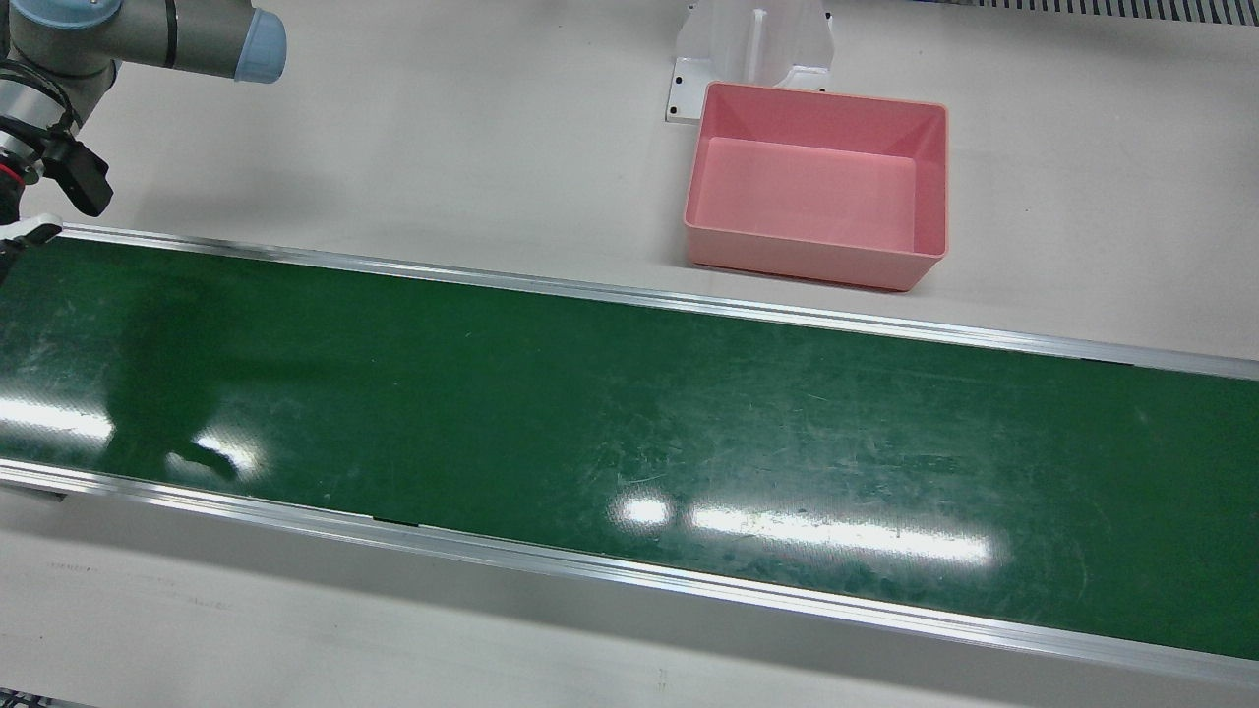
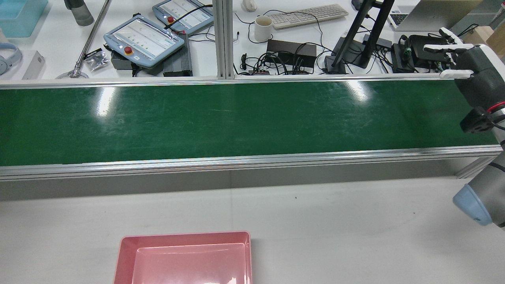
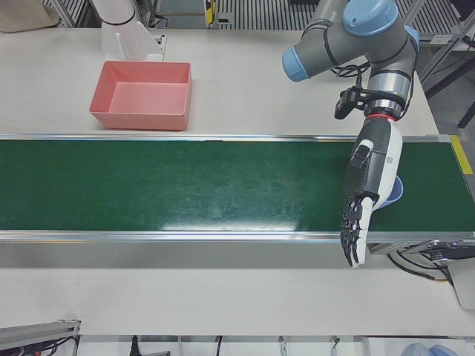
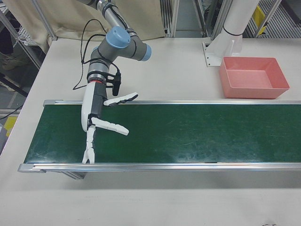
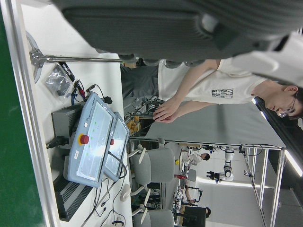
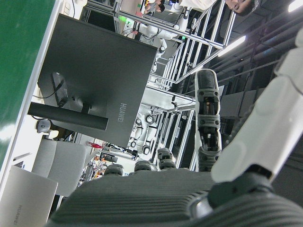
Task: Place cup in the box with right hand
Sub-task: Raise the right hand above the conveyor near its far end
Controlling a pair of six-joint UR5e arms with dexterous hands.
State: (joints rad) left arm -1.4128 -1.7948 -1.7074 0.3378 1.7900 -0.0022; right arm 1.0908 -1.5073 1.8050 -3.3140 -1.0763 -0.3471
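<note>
The cup (image 3: 395,190), seemingly pale blue, sits at the conveyor belt (image 3: 185,185)'s left end, half hidden behind the left hand (image 3: 367,185), whose fingers hang straight, holding nothing. The pink box (image 3: 137,119) waits empty off the belt's rear edge. The right hand (image 4: 96,120) hovers at the right end, fingers splayed wide, likely ready to catch.

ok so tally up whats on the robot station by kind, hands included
robot hand: 2, the left robot hand and the right robot hand
pink box: 1
green belt: 1
blue thing half hidden behind the left robot hand, maybe the cup: 1
total: 5
</note>
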